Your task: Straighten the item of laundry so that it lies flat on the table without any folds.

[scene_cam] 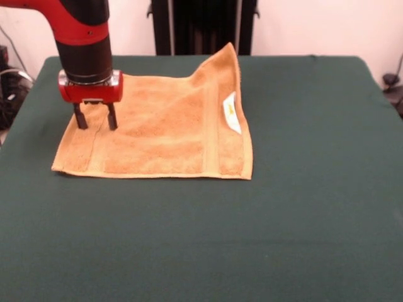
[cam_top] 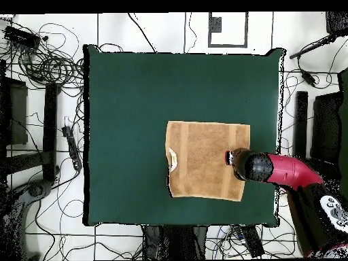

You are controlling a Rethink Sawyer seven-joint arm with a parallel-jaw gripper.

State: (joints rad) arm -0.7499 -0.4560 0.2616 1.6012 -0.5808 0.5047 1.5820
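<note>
The golden-orange towel (scene_cam: pixel 157 132) lies spread on the dark green table (scene_cam: pixel 302 207), left of centre in the front view. Its border bands show, and its white label (scene_cam: pixel 232 113) sits near the right edge. Its far right corner (scene_cam: pixel 228 56) stands up in a peak; the remainder lies roughly flat with soft wrinkles. My gripper (scene_cam: pixel 96 119) is over the towel's left part, open, with both fingertips down at the cloth and nothing between them. In the overhead view the towel (cam_top: pixel 204 160) sits right of the table's centre, with the gripper (cam_top: pixel 231 158) near its right edge.
The red and black arm (cam_top: pixel 292 171) reaches in over the table's right edge in the overhead view. Cables and stands (cam_top: pixel 47 102) lie on the floor around the table. The black pedestal (scene_cam: pixel 201 25) stands behind the table's far edge.
</note>
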